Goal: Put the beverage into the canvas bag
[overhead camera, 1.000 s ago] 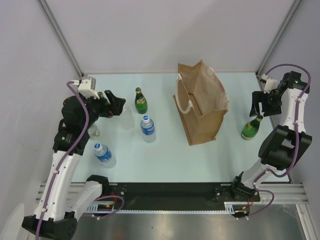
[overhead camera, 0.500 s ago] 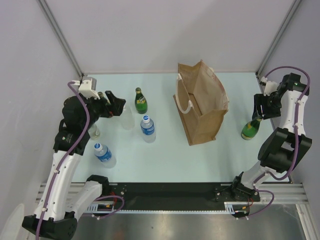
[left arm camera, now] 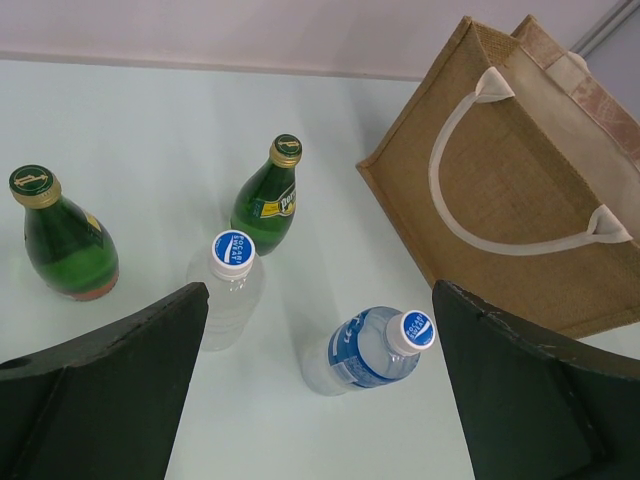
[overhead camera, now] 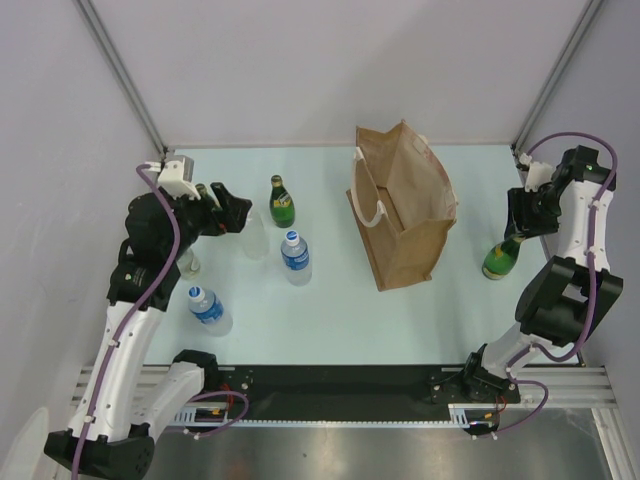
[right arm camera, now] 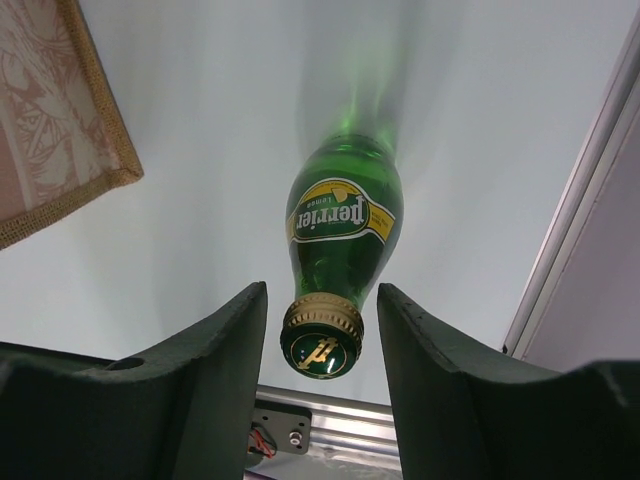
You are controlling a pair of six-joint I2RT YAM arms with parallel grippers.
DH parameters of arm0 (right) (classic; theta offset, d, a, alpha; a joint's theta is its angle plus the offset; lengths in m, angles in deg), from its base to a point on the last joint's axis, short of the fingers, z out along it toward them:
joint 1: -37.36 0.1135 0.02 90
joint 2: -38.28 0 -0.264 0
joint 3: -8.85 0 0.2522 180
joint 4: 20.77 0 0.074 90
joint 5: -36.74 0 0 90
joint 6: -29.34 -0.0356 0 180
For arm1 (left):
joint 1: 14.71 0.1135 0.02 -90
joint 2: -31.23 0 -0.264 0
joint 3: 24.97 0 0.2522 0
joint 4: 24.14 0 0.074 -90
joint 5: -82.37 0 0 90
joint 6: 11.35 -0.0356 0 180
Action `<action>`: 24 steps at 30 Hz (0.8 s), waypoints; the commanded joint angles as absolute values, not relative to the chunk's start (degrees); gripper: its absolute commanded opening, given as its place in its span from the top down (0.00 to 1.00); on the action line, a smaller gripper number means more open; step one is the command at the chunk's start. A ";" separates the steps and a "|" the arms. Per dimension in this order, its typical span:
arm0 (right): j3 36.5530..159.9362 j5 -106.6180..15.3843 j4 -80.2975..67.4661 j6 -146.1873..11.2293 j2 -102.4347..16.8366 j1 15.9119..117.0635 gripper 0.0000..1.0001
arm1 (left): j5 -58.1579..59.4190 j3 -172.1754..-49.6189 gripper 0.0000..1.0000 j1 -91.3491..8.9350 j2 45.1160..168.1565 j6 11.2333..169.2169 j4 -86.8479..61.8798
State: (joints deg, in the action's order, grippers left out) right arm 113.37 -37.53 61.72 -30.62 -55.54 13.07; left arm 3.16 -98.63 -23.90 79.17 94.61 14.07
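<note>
Canvas bag: we see the canvas bag [overhead camera: 402, 205] standing upright on the desk [overhead camera: 330, 310], a little toward 1 o'clock from the desk's middle, its mouth open and a white loop handle on its left side.
Beverage: the beverage [right arm camera: 340, 225], a green Perrier bottle with a gold cap, stands upright at 3 o'clock from the bag. It is apart from the bag, outside it, and near the desk's right rim.
Right end effector: the right end effector [right arm camera: 322, 340] is spread. Its fingers sit on either side of the gold cap with a thin gap on each side, so we see no pinch.
Left end effector: the left end effector [left arm camera: 320, 290] is spread wide and carries nothing, raised over the 9 o'clock side of the desk.
Other bottles: a second green bottle [overhead camera: 282, 203] stands at 9 o'clock from the bag. A blue-labelled water bottle [overhead camera: 296, 257] is at 6 o'clock from that bottle, and a clear bottle [overhead camera: 256, 235] is just beside the left end effector.
</note>
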 commanded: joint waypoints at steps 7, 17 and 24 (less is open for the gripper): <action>112.17 -39.19 61.81 -30.69 -54.18 13.98 0.47 | 3.44 -97.88 0.00 -23.41 77.64 93.94 11.77; 111.91 -39.81 61.81 -30.61 -54.09 14.24 0.51 | 3.36 -97.44 0.00 -23.41 77.46 93.94 11.86; 112.26 -39.81 61.90 -29.99 -53.65 14.60 0.70 | 3.27 -97.53 0.00 -23.41 77.72 93.85 11.77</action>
